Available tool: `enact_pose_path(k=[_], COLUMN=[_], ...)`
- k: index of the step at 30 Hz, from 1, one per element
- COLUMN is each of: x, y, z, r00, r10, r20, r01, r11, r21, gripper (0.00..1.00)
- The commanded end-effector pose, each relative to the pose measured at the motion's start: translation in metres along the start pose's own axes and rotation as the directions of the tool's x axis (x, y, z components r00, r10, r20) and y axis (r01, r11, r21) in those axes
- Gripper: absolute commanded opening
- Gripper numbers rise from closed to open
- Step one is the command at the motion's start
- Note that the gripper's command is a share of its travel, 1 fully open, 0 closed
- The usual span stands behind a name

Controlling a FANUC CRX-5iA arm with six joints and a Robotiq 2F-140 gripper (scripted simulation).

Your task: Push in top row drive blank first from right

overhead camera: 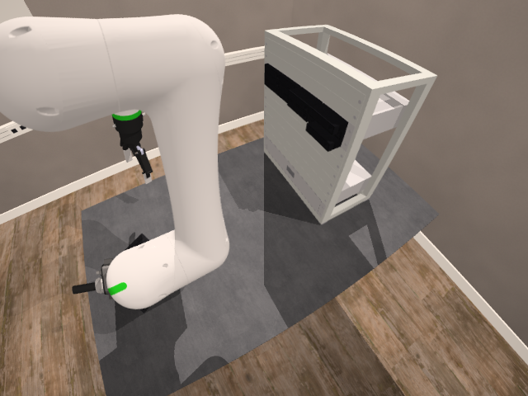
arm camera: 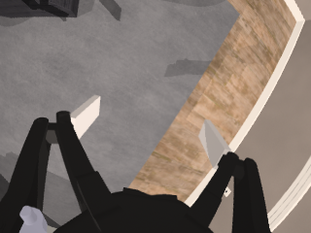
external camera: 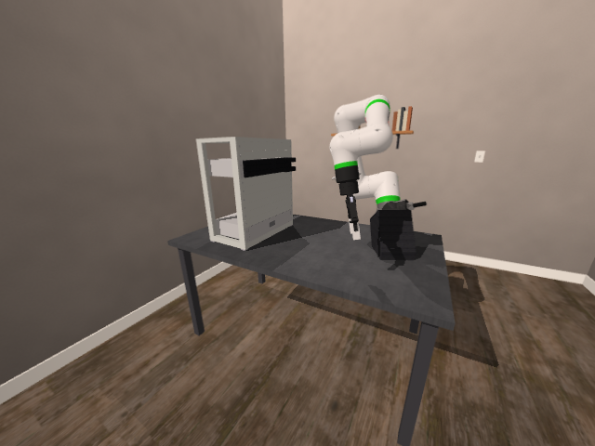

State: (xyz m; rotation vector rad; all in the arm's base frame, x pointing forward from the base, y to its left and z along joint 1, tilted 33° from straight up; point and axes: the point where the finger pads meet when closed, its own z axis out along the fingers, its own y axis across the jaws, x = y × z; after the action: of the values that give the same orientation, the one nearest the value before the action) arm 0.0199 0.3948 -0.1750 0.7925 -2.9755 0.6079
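The white rack stands on the dark table top, near its far corner. A band of black drive blanks crosses the upper part of its front. The top-row blank at the right end lies next to the rack's open side. I cannot tell how far it sticks out. My gripper is open and empty. It points down over the table, beside the arm's base and well away from the rack. The wrist view shows mostly table and floor.
The arm's black pedestal stands on the table, with its white base joint in front of the near camera. The table edge and the wooden floor lie just under the gripper. Walls are close behind the rack.
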Motion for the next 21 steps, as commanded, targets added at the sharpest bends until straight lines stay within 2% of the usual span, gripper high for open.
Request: enact_pose_path(k=[1,3,11,18,20,21], x=[0.006,0.006,0.016,0.019,0.019,0.019], y=[0.02,0.02,0.072,0.119,0.119,0.126], z=[0.0,0.0,-0.009,-0.032,-0.032,-0.036], r00=[1.0,1.0,1.0,1.0,1.0,1.0], r10=[-0.008,-0.008,-0.018,-0.009,-0.009,-0.005], r20=[-0.008,-0.008,-0.016,-0.002,-0.002,0.001], r01=[0.008,0.008,0.013,0.007,0.007,0.005], r11=[0.997,0.997,0.961,0.886,0.886,0.872], r21=[-0.078,-0.078,-0.276,-0.463,-0.463,-0.49], gripper=[1.0,1.0,1.0,1.0,1.0,1.0])
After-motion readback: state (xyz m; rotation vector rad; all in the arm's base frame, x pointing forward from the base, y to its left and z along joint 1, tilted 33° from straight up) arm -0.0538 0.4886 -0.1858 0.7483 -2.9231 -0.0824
